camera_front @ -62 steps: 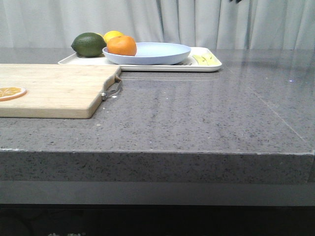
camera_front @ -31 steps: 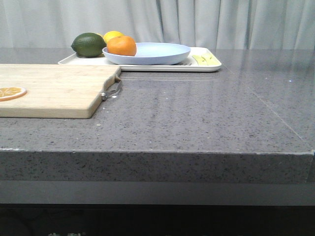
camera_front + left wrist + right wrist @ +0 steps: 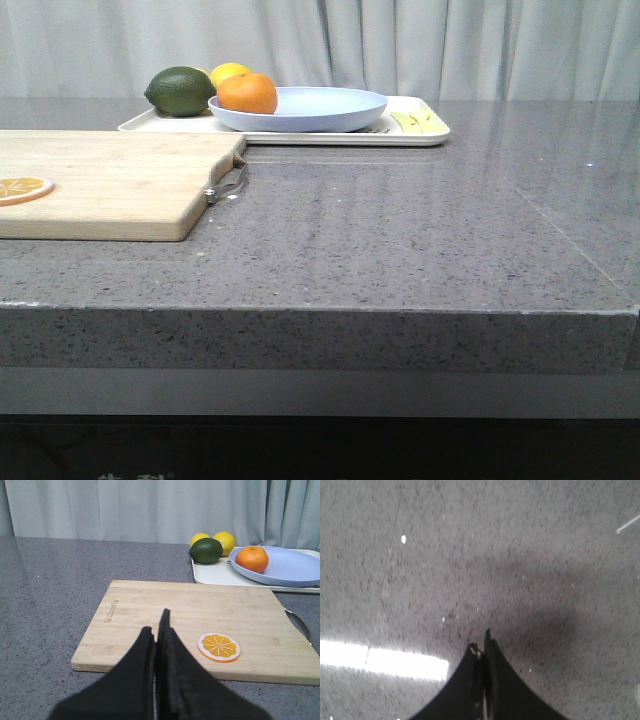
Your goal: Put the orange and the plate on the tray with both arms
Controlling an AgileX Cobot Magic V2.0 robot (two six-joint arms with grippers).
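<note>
Task looks done — tray [image 3: 425, 134] at the far side of the countertop [image 3: 400, 240] carries the plate [image 3: 310, 108], with the orange [image 3: 247, 93] sitting on the plate's left part. Left gripper [image 3: 159, 630] over the cutting board [image 3: 150, 610] and right gripper [image 3: 481, 647] over bare counter both have fingers pressed together, holding nothing — nothing left to place.

Glossy speckled stone table [image 3: 400, 240], matt wooden cutting board [image 3: 110, 180], dimpled orange [image 3: 247, 93]

Faint, unreadable engraved mark on the wooden cutting board [image 3: 200, 625]; no legible text.
</note>
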